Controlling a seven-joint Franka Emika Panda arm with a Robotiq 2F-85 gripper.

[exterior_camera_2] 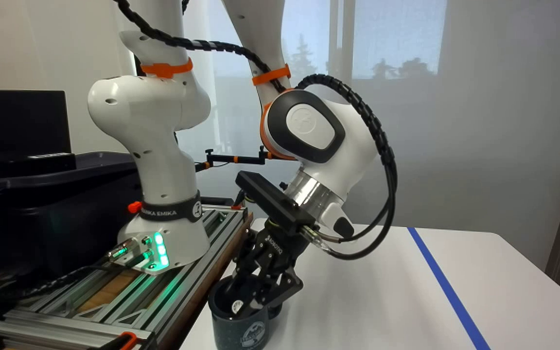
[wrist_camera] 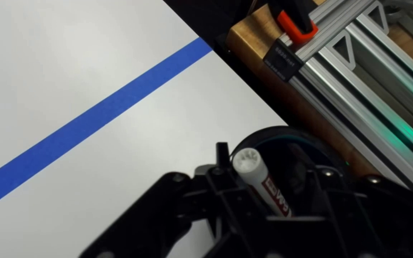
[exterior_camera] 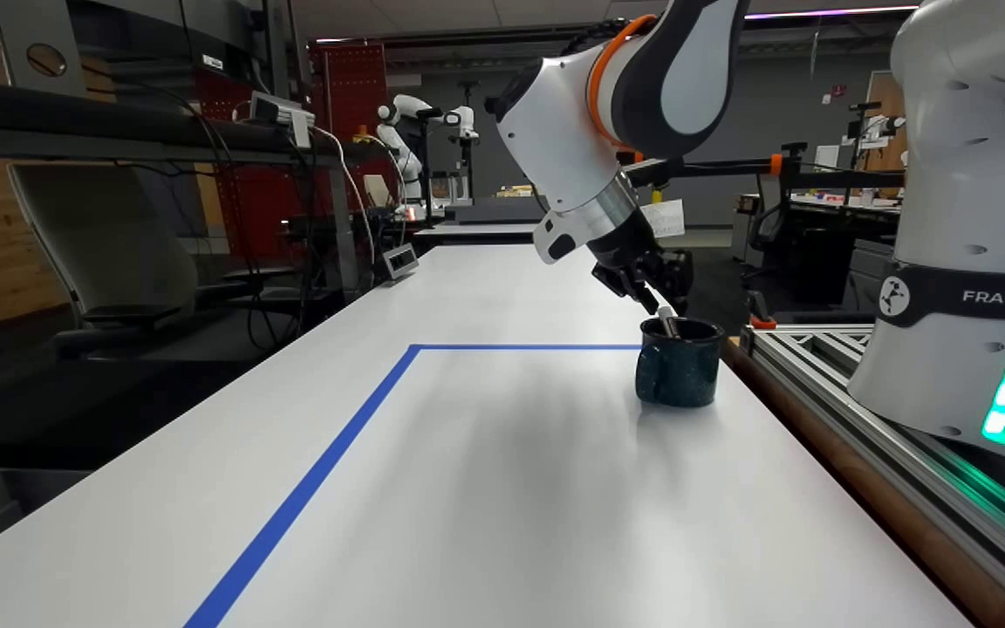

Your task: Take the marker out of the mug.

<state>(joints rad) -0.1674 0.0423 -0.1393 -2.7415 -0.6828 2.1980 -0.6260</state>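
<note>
The mug (exterior_camera: 686, 375) is dark teal and stands upright on the white table near the edge by the robot base; it also shows in an exterior view (exterior_camera_2: 241, 333). The marker (wrist_camera: 260, 179) is white with a red label and leans inside the mug, its white end above the rim; the end also shows in both exterior views (exterior_camera: 667, 322) (exterior_camera_2: 236, 306). My gripper (wrist_camera: 264, 159) is tilted over the mug with its fingers apart around the marker. The marker lies closer to the left finger in the wrist view; contact cannot be told. The marker's lower part is hidden.
Blue tape (wrist_camera: 95, 111) runs across the white table (exterior_camera: 511, 488). The robot base (exterior_camera: 965, 366) and its metal rail frame (wrist_camera: 357, 107) stand right beside the table edge next to the mug. An orange-and-black clamp (wrist_camera: 296, 28) sits on the frame.
</note>
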